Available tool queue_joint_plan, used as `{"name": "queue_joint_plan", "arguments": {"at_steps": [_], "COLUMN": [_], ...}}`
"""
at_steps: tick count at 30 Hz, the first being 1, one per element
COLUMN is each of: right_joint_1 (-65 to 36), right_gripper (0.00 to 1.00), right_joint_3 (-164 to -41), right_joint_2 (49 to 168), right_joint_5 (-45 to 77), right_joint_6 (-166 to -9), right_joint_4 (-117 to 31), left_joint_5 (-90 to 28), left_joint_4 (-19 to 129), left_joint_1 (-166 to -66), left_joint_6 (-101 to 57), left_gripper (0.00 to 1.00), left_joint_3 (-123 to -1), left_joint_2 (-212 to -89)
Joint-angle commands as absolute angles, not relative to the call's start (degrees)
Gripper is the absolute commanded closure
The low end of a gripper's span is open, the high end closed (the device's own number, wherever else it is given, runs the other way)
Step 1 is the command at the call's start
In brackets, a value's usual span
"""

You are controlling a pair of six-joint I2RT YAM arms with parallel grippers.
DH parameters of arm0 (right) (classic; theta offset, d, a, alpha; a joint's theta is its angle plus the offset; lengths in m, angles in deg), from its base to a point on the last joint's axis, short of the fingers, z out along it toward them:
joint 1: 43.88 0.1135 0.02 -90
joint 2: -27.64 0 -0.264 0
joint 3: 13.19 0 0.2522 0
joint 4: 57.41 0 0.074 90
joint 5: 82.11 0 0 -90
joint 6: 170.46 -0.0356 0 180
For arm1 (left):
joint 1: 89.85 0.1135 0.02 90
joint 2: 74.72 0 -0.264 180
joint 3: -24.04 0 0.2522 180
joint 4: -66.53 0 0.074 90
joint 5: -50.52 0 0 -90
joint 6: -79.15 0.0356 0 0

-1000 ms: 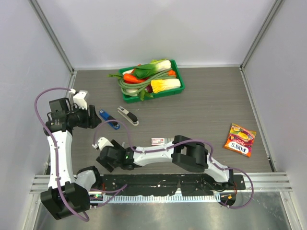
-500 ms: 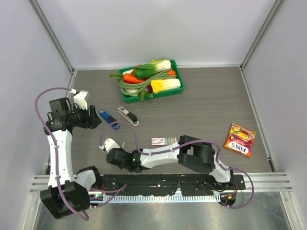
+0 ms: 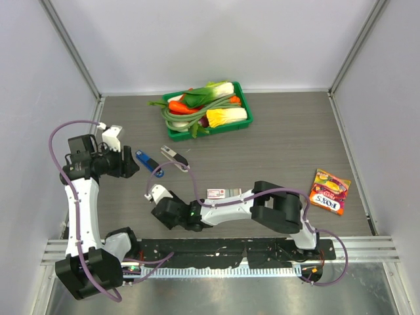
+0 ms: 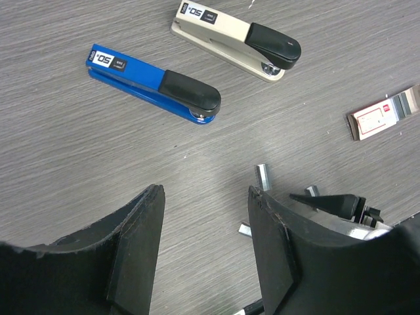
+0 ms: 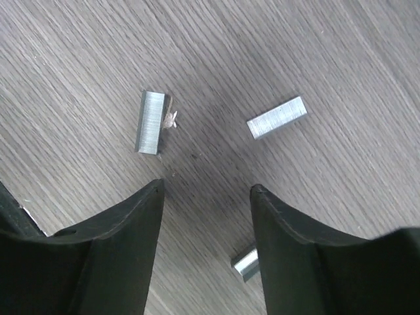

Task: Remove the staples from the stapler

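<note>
In 1 s the right gripper (image 5: 205,197) has slid rightward, fingers spread, nothing held, now above 3 short silver-grey staple strips (image 5: 152,121) loose on the grey wood-grain table (image 3: 275,144). Small silver-white desk stapler (image 4: 236,39), black top, lies shut, untouched, beside the blue stapler (image 4: 154,82). The left gripper (image 4: 205,197), also spread, barely moved. Unloading prob. done.

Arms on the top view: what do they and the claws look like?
Both the left arm and right arm are white tubes with chunky black joint housings. A thin purple cable loops along each. The left claw and right claw have broad, matte black fingers.
</note>
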State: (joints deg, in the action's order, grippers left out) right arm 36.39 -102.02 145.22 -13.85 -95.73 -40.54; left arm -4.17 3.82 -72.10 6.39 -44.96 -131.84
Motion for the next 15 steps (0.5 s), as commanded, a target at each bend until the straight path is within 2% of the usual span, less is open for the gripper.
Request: {"name": "queue_joint_plan", "arguments": {"at_steps": [1,15], "right_joint_1": [36.36,36.45], "right_gripper": [0.37,0.35], "right_joint_3": [-101.66,-104.90], "right_joint_2": [141.99,144.18], "right_joint_5": [-10.66,-6.18], "right_joint_6": [-94.70,-93.29], "right_joint_4": [-43.30,-46.38], "left_joint_5": [-2.04,-2.21], "left_joint_4": [2.50,2.85], "left_joint_1": [-71.66,-71.66], "left_joint_6": [8.49,9.46], "left_gripper": [0.42,0.42], "left_joint_3": [-45.53,-44.83], "left_joint_2": [-131.32,-131.32]}}
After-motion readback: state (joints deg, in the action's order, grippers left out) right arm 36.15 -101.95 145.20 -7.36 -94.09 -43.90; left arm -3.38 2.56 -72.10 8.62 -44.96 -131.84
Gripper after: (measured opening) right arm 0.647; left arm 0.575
